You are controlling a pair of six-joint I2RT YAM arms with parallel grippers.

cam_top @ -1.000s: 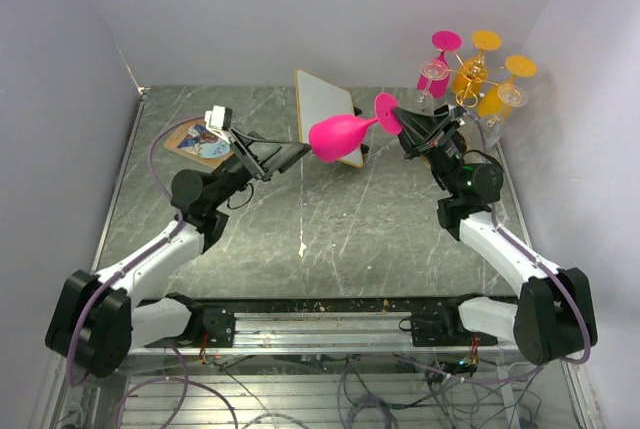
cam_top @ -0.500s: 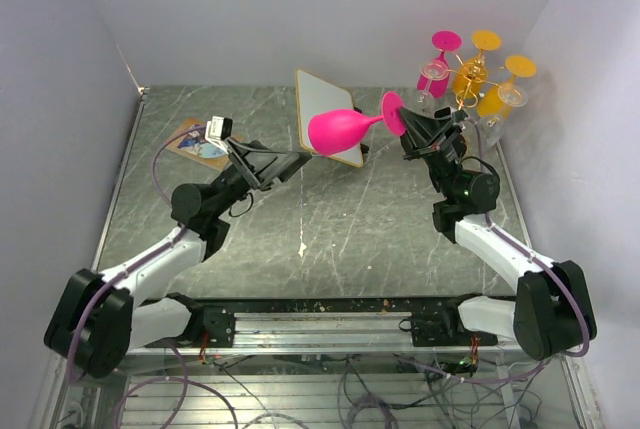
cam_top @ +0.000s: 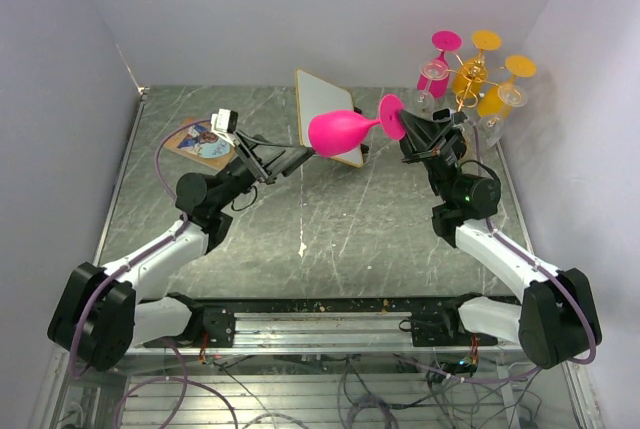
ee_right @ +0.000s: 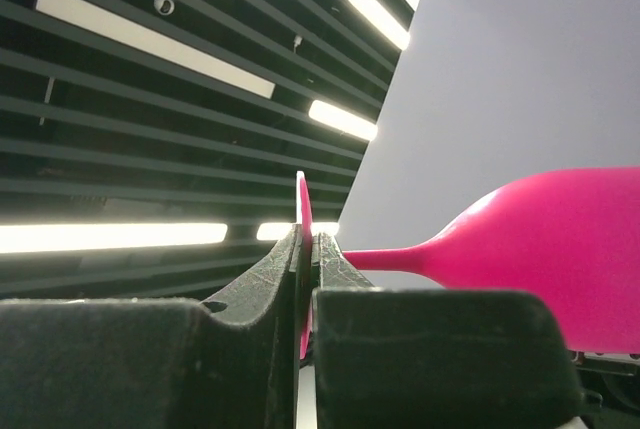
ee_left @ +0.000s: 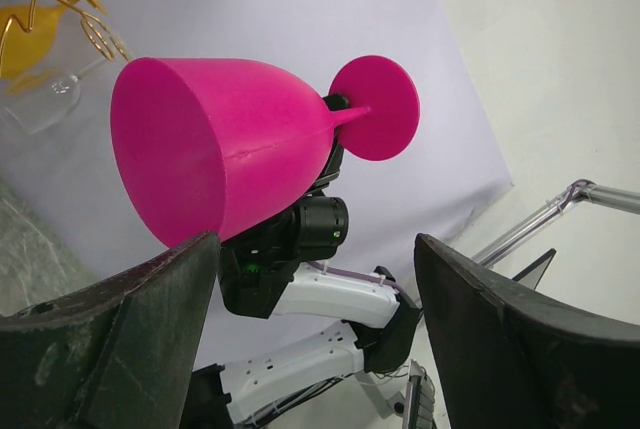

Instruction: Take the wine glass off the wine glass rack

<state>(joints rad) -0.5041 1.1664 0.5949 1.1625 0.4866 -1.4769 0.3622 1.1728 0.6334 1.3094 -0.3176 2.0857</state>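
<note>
Above the middle of the grey table (cam_top: 330,239), well apart from the wine glass rack (cam_top: 468,84), the pink wine glass (cam_top: 338,132) is held on its side in the air, with its bowl turned toward the left arm and its round foot toward the right arm. The foot is clamped edge-on by the closed right gripper (cam_top: 406,129). In the right wrist view the thin pink disc is seen pinched between the two black fingertips (ee_right: 285,269), and the stem runs off to the bowl. The right arm is stretched forward and inward from its base, with the wrist raised and angled toward the table's centre. The left arm is likewise reached forward and to the right, its wrist lifted. The left gripper (cam_top: 296,156) is spread wide, and the mouth of the bowl lies just ahead of its fingers (ee_left: 120,329), nearer one than the other; whether the rim is touched cannot be told. On the rack, at the far right corner, a pink glass (cam_top: 437,64) and orange glasses (cam_top: 482,71) are hung foot-up.
</note>
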